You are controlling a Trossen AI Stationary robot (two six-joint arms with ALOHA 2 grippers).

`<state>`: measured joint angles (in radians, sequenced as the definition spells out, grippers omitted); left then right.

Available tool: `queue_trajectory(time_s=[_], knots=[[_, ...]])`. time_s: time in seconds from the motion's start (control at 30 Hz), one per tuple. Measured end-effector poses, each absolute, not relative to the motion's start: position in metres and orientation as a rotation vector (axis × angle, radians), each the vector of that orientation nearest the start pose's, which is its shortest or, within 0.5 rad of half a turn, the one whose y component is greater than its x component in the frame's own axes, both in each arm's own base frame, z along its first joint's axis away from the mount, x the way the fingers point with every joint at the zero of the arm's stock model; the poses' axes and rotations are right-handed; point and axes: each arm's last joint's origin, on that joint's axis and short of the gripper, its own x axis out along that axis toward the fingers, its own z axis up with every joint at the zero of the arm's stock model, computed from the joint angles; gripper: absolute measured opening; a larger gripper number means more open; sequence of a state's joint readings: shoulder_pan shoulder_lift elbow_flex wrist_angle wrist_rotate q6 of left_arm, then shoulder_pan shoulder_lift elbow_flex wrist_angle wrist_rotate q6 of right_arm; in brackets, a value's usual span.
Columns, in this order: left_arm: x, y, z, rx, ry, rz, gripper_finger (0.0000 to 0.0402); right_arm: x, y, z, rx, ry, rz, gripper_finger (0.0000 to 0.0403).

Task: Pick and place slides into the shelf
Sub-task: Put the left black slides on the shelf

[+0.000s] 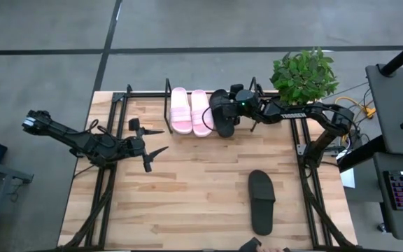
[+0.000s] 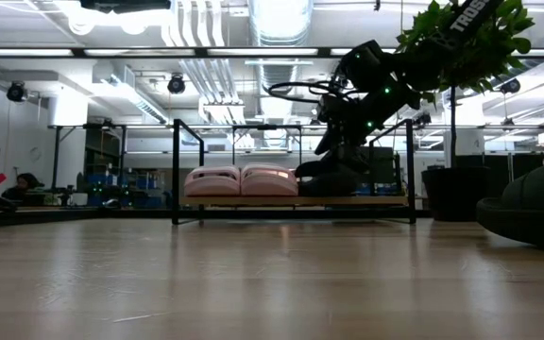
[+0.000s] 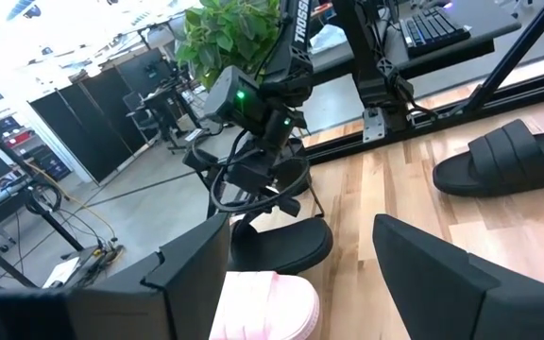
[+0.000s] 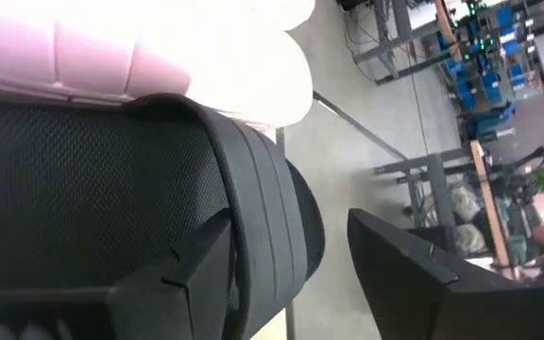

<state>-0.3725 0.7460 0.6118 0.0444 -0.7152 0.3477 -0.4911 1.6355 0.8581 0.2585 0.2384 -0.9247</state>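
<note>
Your right gripper [image 1: 231, 112] sits over the shelf [image 1: 149, 94], fingers spread apart astride a black slide [image 1: 222, 115] set just beside the two pink slides [image 1: 190, 110], apparently mid-release. Second black slide [image 1: 262, 201] lies on the table; left gripper [image 1: 149, 143] waits open.

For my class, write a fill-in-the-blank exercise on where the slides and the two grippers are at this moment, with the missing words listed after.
1. The two pink slides lie side by side in the ____.
2. The right gripper is at a black slide right beside the ____ slides.
3. The other black slide lies alone on the ____.
4. The left gripper hangs over the table with its fingers ____.

Missing words: shelf; pink; table; open
</note>
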Motion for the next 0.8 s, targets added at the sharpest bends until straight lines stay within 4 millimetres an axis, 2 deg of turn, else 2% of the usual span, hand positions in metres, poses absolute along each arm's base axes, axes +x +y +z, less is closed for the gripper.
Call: queue_trajectory(time_s=[0.47,0.6,0.8], knots=[[0.162,-0.043,0.301,0.391,0.136,0.326,0.0246,0.289,-0.162,0.200,-0.598,0.751,-0.493,0.0201],[0.162,-0.043,0.301,0.391,0.136,0.326,0.0246,0.289,-0.162,0.199,-0.527,0.763,-0.502,0.0201],[0.162,-0.043,0.301,0.391,0.136,0.326,0.0246,0.293,-0.163,0.209,-0.406,0.797,-0.508,0.0201]])
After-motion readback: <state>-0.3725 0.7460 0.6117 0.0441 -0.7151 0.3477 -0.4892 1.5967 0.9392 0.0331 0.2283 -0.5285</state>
